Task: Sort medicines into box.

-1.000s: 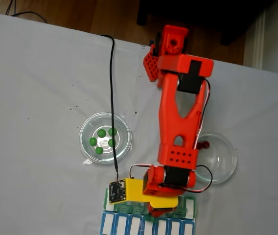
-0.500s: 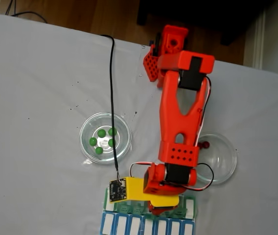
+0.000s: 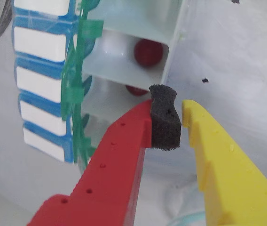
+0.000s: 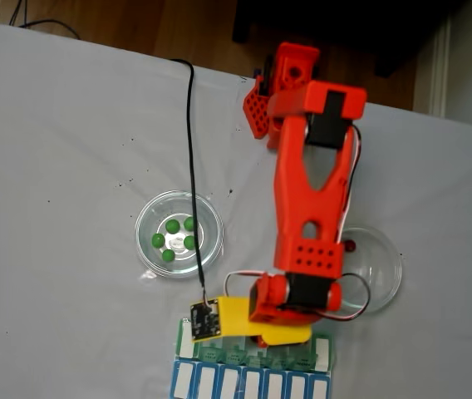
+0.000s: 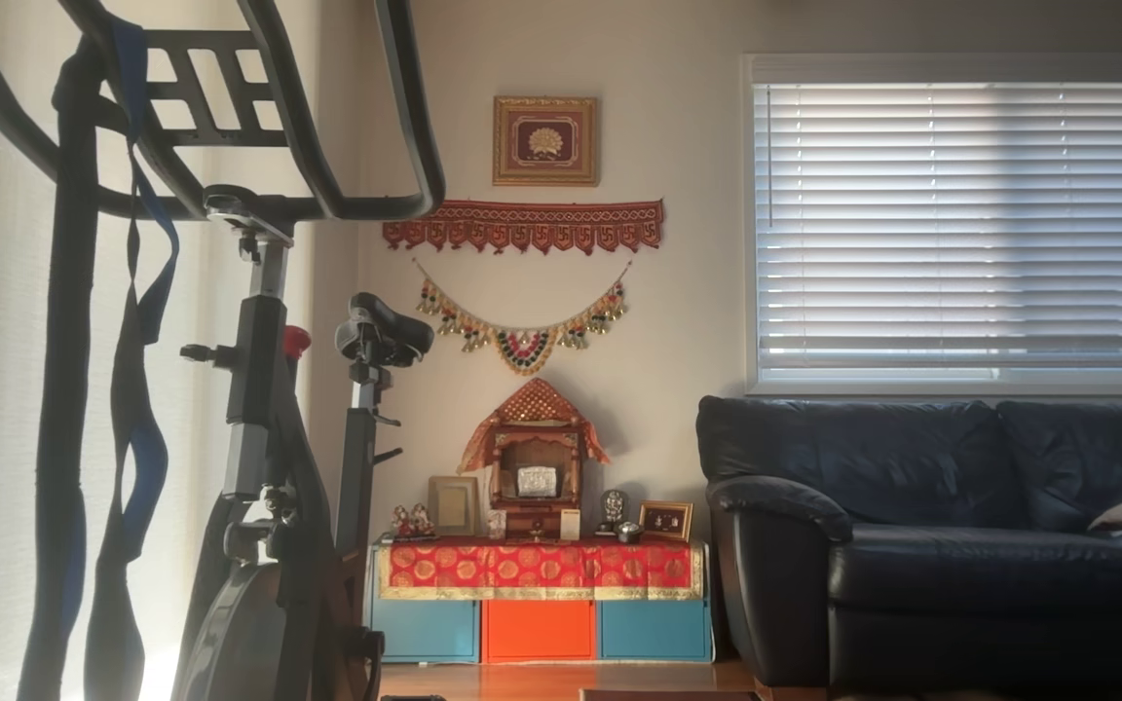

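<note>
Medicines are split across three places: five green pills lie in the clear round dish at about 9 o'clock from the arm's forearm in the fixed view, two dark red pills sit in the second clear dish at roughly 3 o'clock, and in the wrist view a red pill rests inside an open compartment of the green pill organizer, with another red pill partly hidden behind the foam pad in the compartment next to it. The gripper hangs just above the organizer's edge, its red and yellow fingers parted by a narrow gap with nothing between them; only the dark foam pad on the red finger occupies the space. The blue row with white lids adjoins the organizer at 9 o'clock in the wrist view. Judged from their look, the pills are light, hard, glossy and prone to rolling, so each should be pinched squarely across its middle, foam pad against one side. One of the remaining red pills appears the likely next pick. Risk: a pill squirting out sideways.
</note>
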`<state>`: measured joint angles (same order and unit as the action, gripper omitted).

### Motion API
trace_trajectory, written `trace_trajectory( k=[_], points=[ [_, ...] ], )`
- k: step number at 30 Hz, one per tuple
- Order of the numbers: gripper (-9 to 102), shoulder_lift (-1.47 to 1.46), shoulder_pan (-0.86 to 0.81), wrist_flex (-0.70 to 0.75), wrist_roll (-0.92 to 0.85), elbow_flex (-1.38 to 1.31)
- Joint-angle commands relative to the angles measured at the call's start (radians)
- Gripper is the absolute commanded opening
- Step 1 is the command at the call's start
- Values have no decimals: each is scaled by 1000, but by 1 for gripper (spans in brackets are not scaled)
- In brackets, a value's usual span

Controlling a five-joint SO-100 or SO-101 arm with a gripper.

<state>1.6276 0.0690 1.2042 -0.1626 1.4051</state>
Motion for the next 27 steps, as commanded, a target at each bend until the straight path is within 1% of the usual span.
trace_trajectory(
  k=[1,5,10,12,15,18,27],
  points=[
    [2,224,28,117,-23,-87],
    [2,353,100,285,-21,-103],
    [2,451,272,400,-20,-23],
    [2,459,348,420,-17,28],
    [2,459,413,399,-9,101],
    [2,451,456,347,-2,183],
    [2,399,511,216,-15,345]
  ],
)
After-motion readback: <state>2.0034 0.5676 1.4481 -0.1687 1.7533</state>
